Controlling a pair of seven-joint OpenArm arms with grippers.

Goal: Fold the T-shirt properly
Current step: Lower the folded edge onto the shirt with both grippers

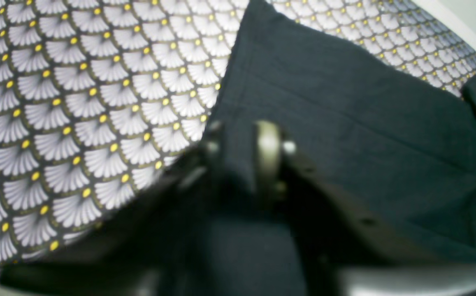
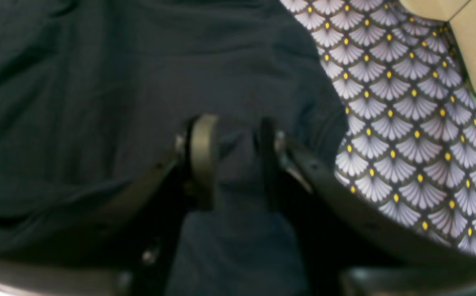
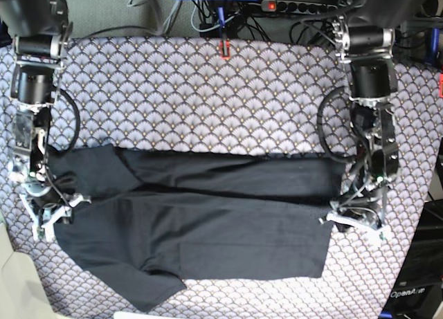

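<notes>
Presently the plain black cloth T-shirt (image 3: 208, 222) spans mid-frame; the left gripper (image 1: 248, 142) and right gripper (image 2: 231, 139) stand parted, fabric between their jaws.

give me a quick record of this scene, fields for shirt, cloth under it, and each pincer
shirt: black T-shirt, spread flat, its upper part folded down into a long band, one sleeve sticking out at the lower left of the base view
cloth under it: scallop-patterned cloth covering the table
left pincer: left pincer at the shirt's edge, jaws apart with black fabric between them
right pincer: right pincer at the opposite end, jaws apart over black fabric
fold state: partly folded, not finished
</notes>
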